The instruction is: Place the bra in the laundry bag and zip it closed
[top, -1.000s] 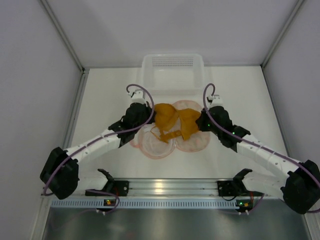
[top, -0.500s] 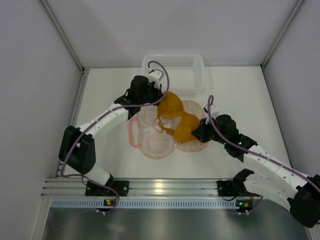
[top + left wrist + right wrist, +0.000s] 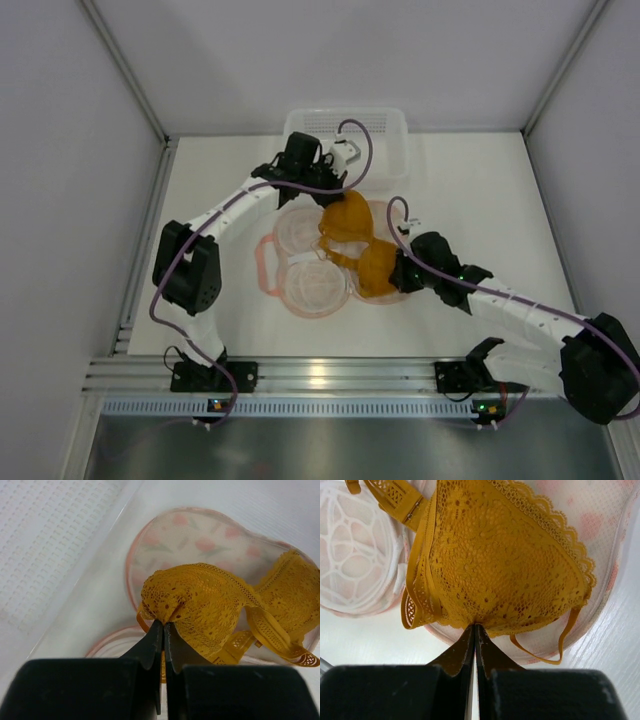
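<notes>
White table (image 3: 480, 200) and white walls make up this spot, with a white basket (image 3: 390, 135) at the far edge. Near the middle of the table lies the laundry bag (image 3: 312, 290), open flat like a book so its inside faces up and the bra can go in. Its left half shows 2 round white mesh panels, and its right half shows pink spotted cloth. The bra (image 3: 350, 218) is over that right half, with 1 cup far and 1 cup near. The left gripper (image 3: 163, 630) is pinched tight on the edge of the far cup. The right gripper (image 3: 474, 630) is pinched tight on the bottom edge of the near cup. I think 2 grips are used so the soft bra is spread out and each cup can line up with a round hollow of the bag. The near cup looks like it rests on the pink cloth, and the far cup looks a little lifted. Straps dangle toward the mesh half and may need tucking in. The bag is not yet folded over or zipped.
</notes>
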Robot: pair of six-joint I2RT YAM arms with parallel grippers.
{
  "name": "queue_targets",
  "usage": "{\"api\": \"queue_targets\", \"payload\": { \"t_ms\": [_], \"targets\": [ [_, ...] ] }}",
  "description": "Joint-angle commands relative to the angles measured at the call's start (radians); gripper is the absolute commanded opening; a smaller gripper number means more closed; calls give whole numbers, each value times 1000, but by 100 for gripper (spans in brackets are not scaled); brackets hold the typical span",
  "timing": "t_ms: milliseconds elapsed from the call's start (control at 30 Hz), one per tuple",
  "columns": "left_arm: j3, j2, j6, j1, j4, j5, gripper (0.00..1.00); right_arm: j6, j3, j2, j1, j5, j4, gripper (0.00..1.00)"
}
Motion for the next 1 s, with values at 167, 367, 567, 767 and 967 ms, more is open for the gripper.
{"api": "queue_targets", "payload": {
  "t_ms": [167,367,567,767,967],
  "targets": [
    [142,153,-72,-23,1,97,14,-45,58,24,16,-91,4,0],
    [51,31,-254,-63,65,-220,77,-50,106,61,16,-45,-61,0],
    [-227,-277,-581,-63,171,-429,79,-72,213,77,16,-49,-93,36],
    [-533,-510,-931,-78,302,-521,78,-138,331,98,10,38,-63,83],
    [-748,-620,-1153,-242,505,-714,76,-90,451,296,-27,127,51,89]
  ]
}}
